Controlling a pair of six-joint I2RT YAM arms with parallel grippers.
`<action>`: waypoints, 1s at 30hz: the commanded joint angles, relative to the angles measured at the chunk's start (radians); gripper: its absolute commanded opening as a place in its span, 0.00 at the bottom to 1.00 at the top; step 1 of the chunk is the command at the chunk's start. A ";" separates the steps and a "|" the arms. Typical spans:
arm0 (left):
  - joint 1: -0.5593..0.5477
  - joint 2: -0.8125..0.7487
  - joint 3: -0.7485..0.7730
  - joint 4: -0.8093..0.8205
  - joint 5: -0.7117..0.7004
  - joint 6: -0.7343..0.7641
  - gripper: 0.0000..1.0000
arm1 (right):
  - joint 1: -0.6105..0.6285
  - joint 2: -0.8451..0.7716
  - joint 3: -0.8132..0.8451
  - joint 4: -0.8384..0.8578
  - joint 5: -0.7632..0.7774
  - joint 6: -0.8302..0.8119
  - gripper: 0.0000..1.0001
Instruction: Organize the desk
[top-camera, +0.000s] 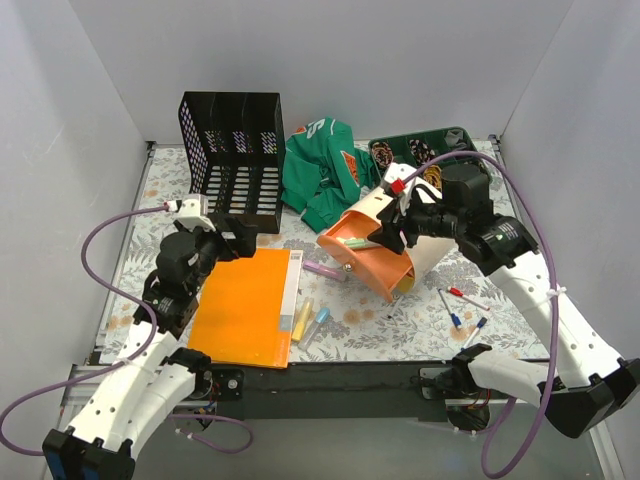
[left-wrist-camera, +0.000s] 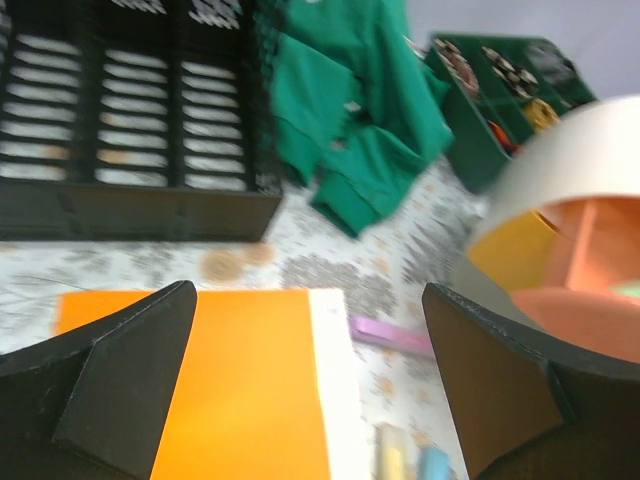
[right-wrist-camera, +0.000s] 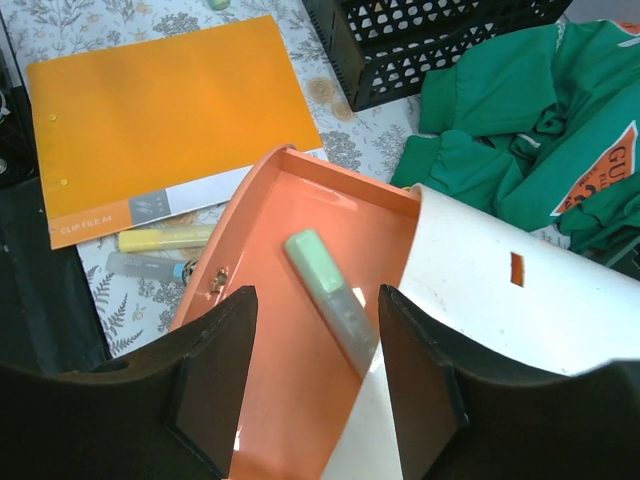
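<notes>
Fern-printed desk (top-camera: 372, 318) under glossy orange folder (top-camera: 240, 305), black mesh rack (top-camera: 235, 160) (slotted)

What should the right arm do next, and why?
Probably lift the right gripper away and reach for the purple marker lying on the desk beside the orange-and-white organizer. Its jaws stand open, the green highlighter lies inside the organizer, and pens lie loose on the desk.

The desk (top-camera: 400, 320) is showing a white cover with grey ferns and orange flowers; the folder (top-camera: 242, 306) is glowing orange, the file rack (top-camera: 235, 160) black, the shirt (top-camera: 322, 170) green; the bin (top-camera: 372, 272) is showing orange inside, white outside.
</notes>
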 joint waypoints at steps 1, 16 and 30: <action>0.005 0.021 -0.003 -0.031 0.302 -0.149 0.98 | -0.045 -0.047 0.051 0.027 -0.018 -0.018 0.61; -0.260 0.272 0.025 -0.178 0.350 -0.477 0.84 | -0.450 -0.209 -0.130 0.139 -0.067 0.019 0.67; -0.383 0.679 0.313 -0.434 -0.174 -1.216 0.71 | -0.547 -0.248 -0.242 0.223 -0.087 0.062 0.68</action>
